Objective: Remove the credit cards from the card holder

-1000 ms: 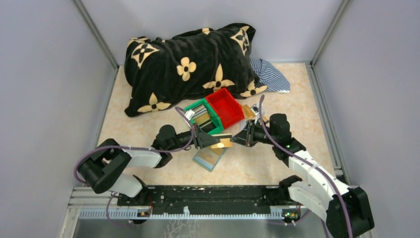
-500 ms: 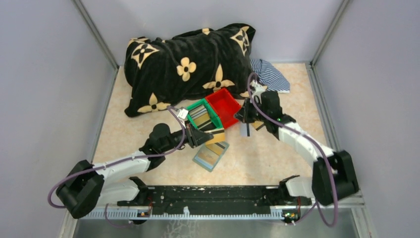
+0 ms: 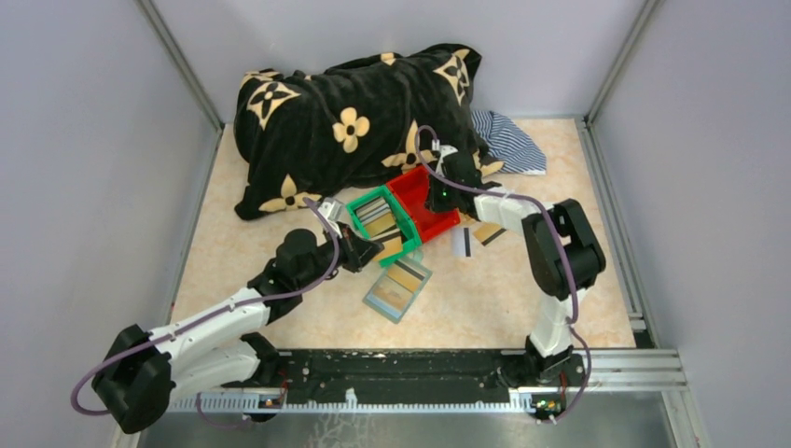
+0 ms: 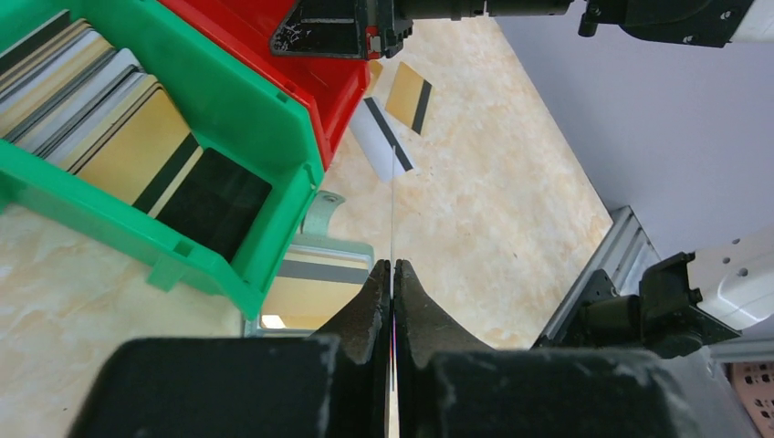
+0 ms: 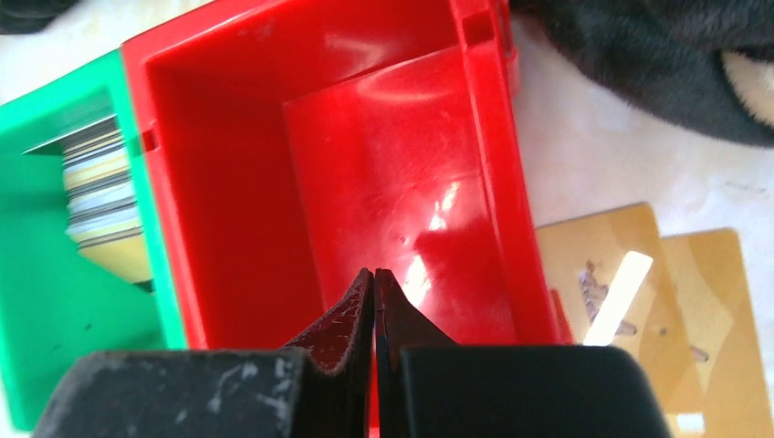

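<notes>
My left gripper (image 3: 366,245) is shut on a gold credit card (image 3: 392,248) and holds it just in front of the green bin (image 3: 359,207). In the left wrist view the card (image 4: 392,192) shows edge-on, sticking out of the closed gripper (image 4: 393,266). The grey-green card holder (image 3: 398,288) lies open on the floor below, with a gold card in its clear pocket (image 4: 306,287). My right gripper (image 3: 435,199) hovers over the red bin (image 3: 422,191), shut (image 5: 374,274) with nothing seen in it. Loose cards, one white (image 3: 461,243) and one gold (image 3: 487,233), lie right of the red bin.
The green bin (image 5: 55,301) holds a stack of cards (image 5: 99,187). The red bin (image 5: 228,182) is bare inside. Two gold cards (image 5: 630,292) lie on the floor at its right. A black flowered blanket (image 3: 354,121) and a striped cloth (image 3: 511,140) lie at the back.
My left gripper has carried the gold card back and left toward the green bin. My right arm has swung from beside the card holder up over the red bin; a white card now lies on the floor.
</notes>
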